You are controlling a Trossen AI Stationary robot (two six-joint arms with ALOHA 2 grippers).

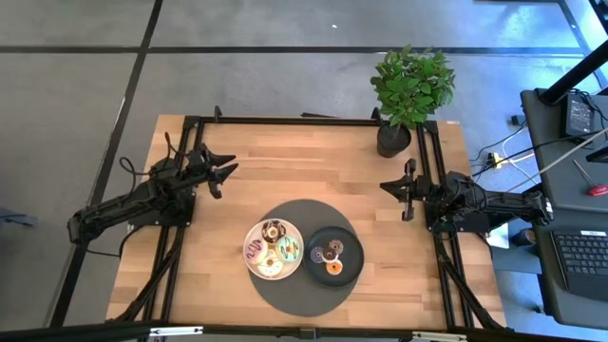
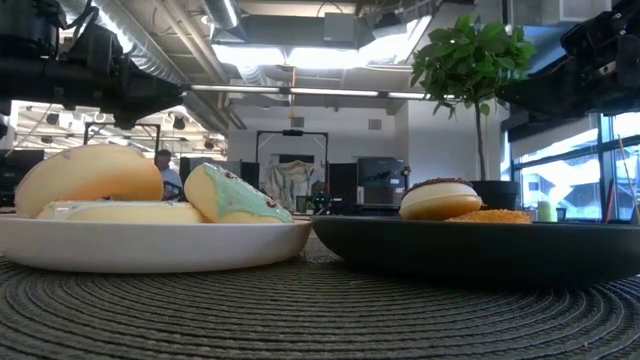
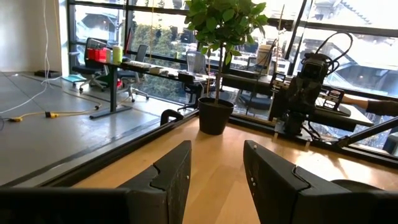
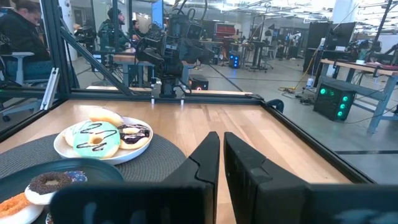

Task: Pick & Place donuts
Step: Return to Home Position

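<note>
Several donuts lie on a white plate point(image 1: 274, 249): a chocolate-sprinkled one point(image 1: 274, 229), a green one point(image 1: 288, 249), a pink-purple one point(image 1: 255, 251) and a cream one point(image 1: 269, 267). Beside it, a black plate point(image 1: 353, 255) holds a brown mini donut point(image 1: 332, 249) and an orange one point(image 1: 333, 268). Both plates rest on a dark round mat point(image 1: 306, 214). My left gripper point(image 1: 228, 171) hovers open over the table's left side, far from the plates. My right gripper point(image 1: 385, 185) hovers shut over the right side. The right wrist view shows the white plate point(image 4: 62, 149), the green donut point(image 4: 96, 138) and the black plate point(image 4: 87, 167).
A potted plant point(image 1: 410, 90) stands at the table's far right corner. Black frame rails point(image 1: 304, 121) run along the table's edges. Bare wood lies between the two grippers and beyond the mat. A desk with a keyboard point(image 1: 579, 261) stands off the right edge.
</note>
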